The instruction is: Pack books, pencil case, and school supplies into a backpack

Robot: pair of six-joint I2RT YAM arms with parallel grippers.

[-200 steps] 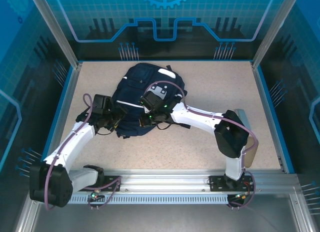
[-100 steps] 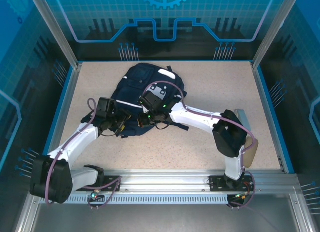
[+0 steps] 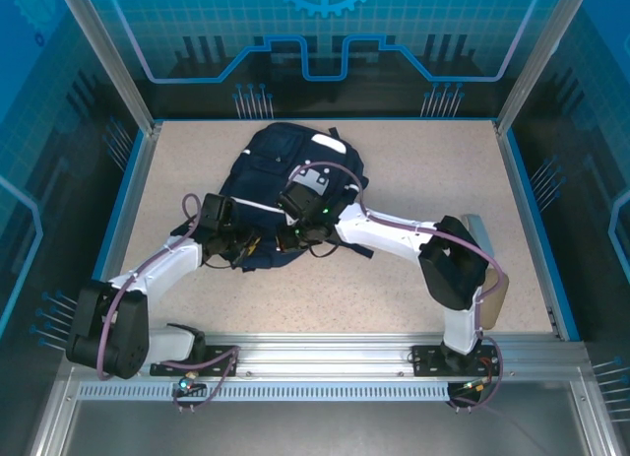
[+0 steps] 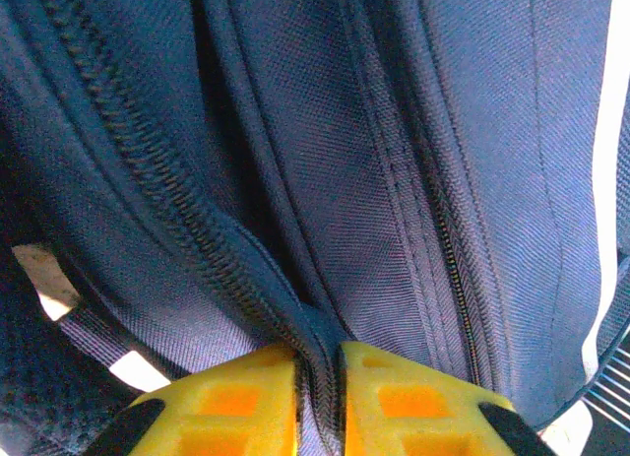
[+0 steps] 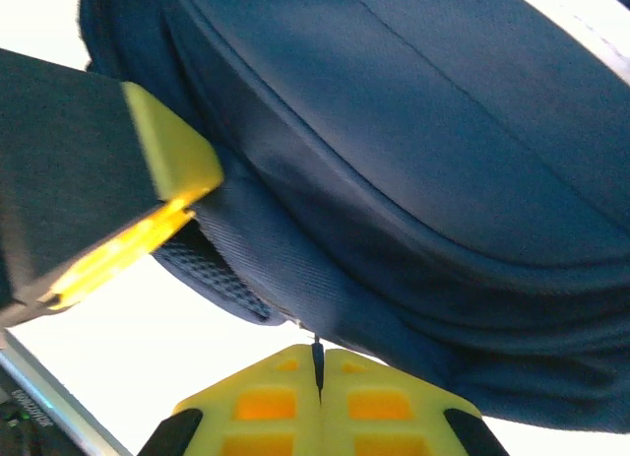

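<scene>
Left gripper (image 4: 317, 356) pinches backpack (image 4: 413, 180) fabric. Right gripper (image 5: 318, 365) is closed on a thin tab (image 5: 317, 350), perhaps the zipper's, which could slip free under pull.

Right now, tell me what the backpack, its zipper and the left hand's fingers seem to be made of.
The backpack: woven synthetic, likely nylon or polyester, matte navy; a fine diagonal weave and stitched seams show. Its zipper: dark coil teeth, probably plastic. The fingers of the left hand: hard matte yellow plastic with orange-tinted recesses, possibly printed.
</scene>
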